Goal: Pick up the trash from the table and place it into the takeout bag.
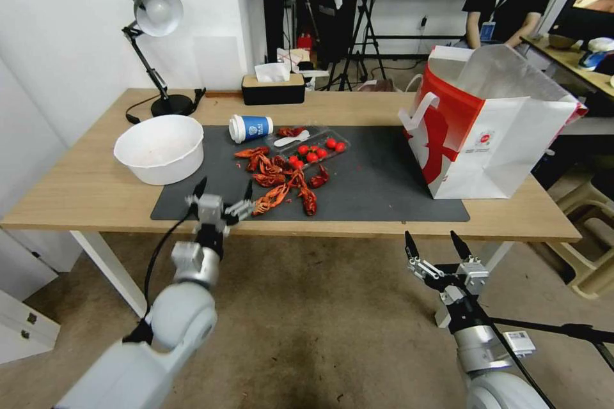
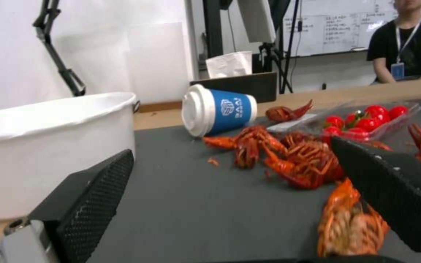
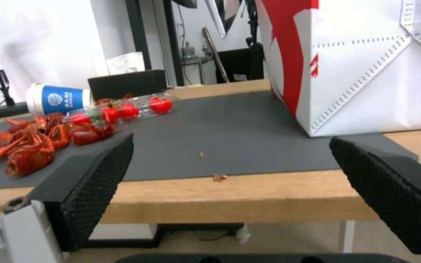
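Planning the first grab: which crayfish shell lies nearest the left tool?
The orange crayfish shell at the pile's near edge, just beside the open left tool; the redder shells lie farther back.

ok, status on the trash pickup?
Left gripper open over the mat's near edge, beside the crayfish shells. Right gripper open, off the table's front edge. Takeout bag upright. Nothing bagged in view.

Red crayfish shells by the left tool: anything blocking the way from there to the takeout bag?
Nothing visible does. From the red crayfish shells at the open left tool, bare dark grey mat runs to the white-and-red paper takeout bag.
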Motion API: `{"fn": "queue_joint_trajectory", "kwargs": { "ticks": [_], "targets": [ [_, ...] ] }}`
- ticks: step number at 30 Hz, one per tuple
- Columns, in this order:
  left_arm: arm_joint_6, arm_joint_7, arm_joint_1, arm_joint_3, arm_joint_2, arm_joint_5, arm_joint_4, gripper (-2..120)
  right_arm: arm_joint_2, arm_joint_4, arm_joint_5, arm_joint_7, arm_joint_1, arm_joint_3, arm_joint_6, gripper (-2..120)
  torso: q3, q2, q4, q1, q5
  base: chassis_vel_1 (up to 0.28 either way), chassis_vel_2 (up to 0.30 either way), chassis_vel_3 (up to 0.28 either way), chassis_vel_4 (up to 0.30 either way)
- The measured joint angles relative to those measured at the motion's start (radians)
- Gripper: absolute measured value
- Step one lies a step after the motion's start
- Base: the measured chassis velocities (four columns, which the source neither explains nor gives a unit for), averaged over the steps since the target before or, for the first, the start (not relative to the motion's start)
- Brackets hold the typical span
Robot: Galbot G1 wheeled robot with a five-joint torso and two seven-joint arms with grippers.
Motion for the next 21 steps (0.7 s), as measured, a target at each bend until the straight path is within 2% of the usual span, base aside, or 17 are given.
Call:
{"fn": "queue_joint_trajectory", "kwargs": {
  "ticks": [10,21],
  "targets": [
    [-0.042,0.016,0.132,-0.085,-0.031,0.023,-0.040,100,0.001,0.004,-0.001,-0.001,-0.013,0.003,0.005,100,0.000,0.000,0.0000,0.000,0.0000,0.000,0.000,0.000,0.000],
    [-0.055,0.029,0.192,-0.101,-0.050,0.027,-0.068,100,0.015,0.010,-0.020,0.004,-0.020,0.005,0.016,100,0.000,0.000,0.0000,0.000,0.0001,0.000,0.000,0.000,0.000]
  ]
}}
